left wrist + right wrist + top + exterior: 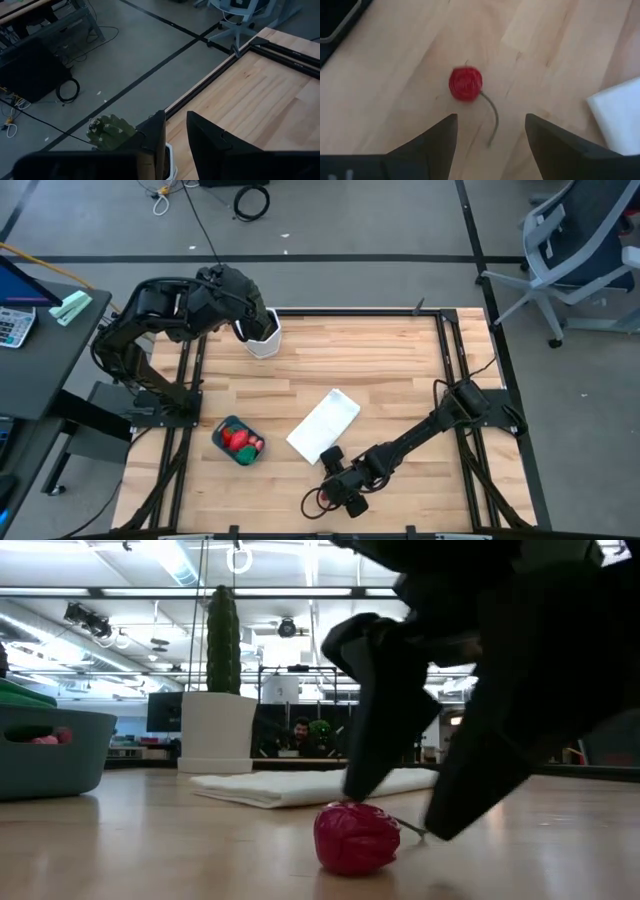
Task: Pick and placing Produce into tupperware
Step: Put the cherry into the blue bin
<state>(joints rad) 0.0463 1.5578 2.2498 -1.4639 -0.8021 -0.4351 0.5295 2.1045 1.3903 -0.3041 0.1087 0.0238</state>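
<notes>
Lying on the bare wood near the table's front edge, a red cherry [465, 83] with a thin stem [491, 116] is seen just ahead of the right gripper [491, 131], whose fingers are spread wide with nothing held between them. In the right wrist view the fruit sits slightly beyond the fingertips and off toward one finger rather than centred in the gap, while the stem trails back from it into the gap. In the low view the dark fingers [385, 690] are seen angled down over the cherry, and one tip appears to be very near or touching its top; contact cannot be settled from these views. A small advance and a shift toward the fruit is judged to be needed before the fingers could be closed around the round body rather than the stem. The right arm is clearly the nearer one. The left gripper [176, 135] is parked at the far left corner above the white pot [264, 338], narrowly parted and empty. The teal tupperware [221, 428], already holding several red pieces, is set to the left of the white panel [324, 425], well apart from the cherry.
</notes>
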